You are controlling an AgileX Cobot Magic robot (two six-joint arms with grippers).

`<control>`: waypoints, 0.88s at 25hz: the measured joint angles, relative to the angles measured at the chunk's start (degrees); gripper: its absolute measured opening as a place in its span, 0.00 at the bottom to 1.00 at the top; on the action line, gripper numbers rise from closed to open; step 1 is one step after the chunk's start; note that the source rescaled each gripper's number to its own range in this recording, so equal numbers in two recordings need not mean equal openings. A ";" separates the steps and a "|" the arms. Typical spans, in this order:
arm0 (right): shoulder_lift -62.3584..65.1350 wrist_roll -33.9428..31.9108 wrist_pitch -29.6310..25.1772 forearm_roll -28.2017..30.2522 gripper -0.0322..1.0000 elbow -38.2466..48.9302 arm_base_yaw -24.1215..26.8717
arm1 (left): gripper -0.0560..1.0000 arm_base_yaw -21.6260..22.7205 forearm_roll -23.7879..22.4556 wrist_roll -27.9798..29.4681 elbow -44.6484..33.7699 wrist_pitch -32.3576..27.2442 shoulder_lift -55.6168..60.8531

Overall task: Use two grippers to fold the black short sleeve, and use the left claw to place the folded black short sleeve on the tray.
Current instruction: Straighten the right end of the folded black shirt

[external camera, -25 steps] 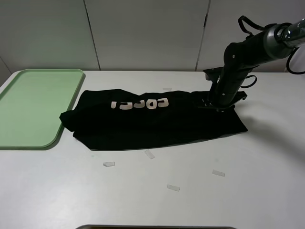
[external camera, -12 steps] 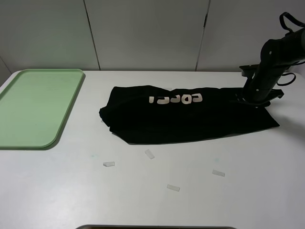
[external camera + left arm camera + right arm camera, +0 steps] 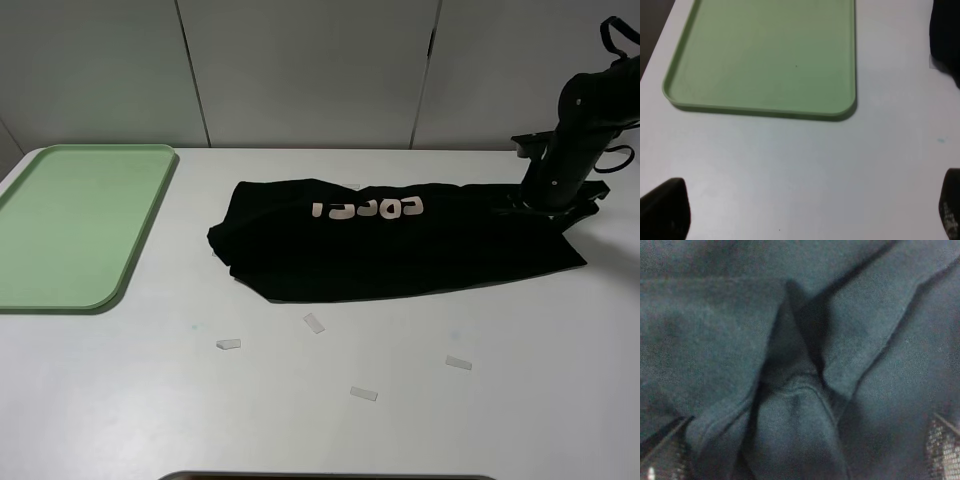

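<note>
Across the middle of the white desk (image 3: 320, 430) lies the black cloth short-sleeved T-shirt (image 3: 400, 255), folded into a long band, well apart from the flat pale-green plastic tray (image 3: 140, 240) at the left. Its pale block letters (image 3: 367, 209) appear upside down from the high camera and cannot be read surely. Small white tape scraps (image 3: 229, 344) dot the desk in front. At the shirt's right end the right arm's fingers (image 3: 942, 445) stand wide, with bunched cloth between them, ungripped. Near the tray, the left arm's fingers (image 3: 665, 212) hang wide and empty above the desk.
</note>
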State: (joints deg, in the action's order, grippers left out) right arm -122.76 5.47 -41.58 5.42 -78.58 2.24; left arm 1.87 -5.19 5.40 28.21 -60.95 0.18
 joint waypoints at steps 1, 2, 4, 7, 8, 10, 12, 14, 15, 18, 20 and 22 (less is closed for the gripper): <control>-0.12 1.48 -0.77 -1.05 1.00 -0.73 0.79 | 1.00 0.00 0.00 0.00 0.00 0.00 0.00; -0.18 2.67 -1.22 -2.30 1.00 -1.56 1.86 | 1.00 0.00 0.00 0.00 0.00 0.00 0.00; -0.18 5.52 -1.79 -4.13 1.00 -2.95 4.03 | 1.00 0.00 0.00 0.00 0.00 0.00 0.00; -0.18 8.90 -2.59 -5.98 1.00 -3.83 6.43 | 1.00 0.00 0.00 0.00 0.00 0.00 0.00; -0.18 10.01 -2.65 -6.58 1.00 -3.89 6.97 | 1.00 0.00 0.00 0.00 0.00 0.00 0.00; -0.18 12.00 -2.59 -7.85 1.00 -3.89 7.95 | 1.00 0.00 0.00 0.00 0.00 0.00 0.00; -0.22 13.09 -2.48 -8.37 1.00 -3.89 8.32 | 1.00 0.00 0.00 0.00 0.00 0.00 0.00; -0.29 14.81 -2.14 -9.21 1.00 -3.89 8.94 | 1.00 0.00 0.00 0.00 0.00 0.00 0.00; -0.35 15.78 -1.88 -9.79 1.00 -3.89 9.18 | 1.00 0.00 0.00 0.00 0.00 0.00 0.00; -0.40 18.41 -0.53 -11.15 1.00 -3.89 10.00 | 1.00 0.00 0.00 0.00 0.00 0.00 0.00; -0.40 19.77 -0.12 -11.73 1.00 -3.89 10.29 | 1.00 0.00 0.00 0.00 0.00 0.00 0.00; -0.40 20.15 0.16 -11.96 1.00 -3.89 10.44 | 1.00 0.00 0.00 0.00 0.00 0.00 0.00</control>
State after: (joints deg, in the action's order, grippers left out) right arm -123.16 25.61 -41.42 -6.54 -82.48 12.69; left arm 1.87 -5.19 5.40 28.21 -60.95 0.18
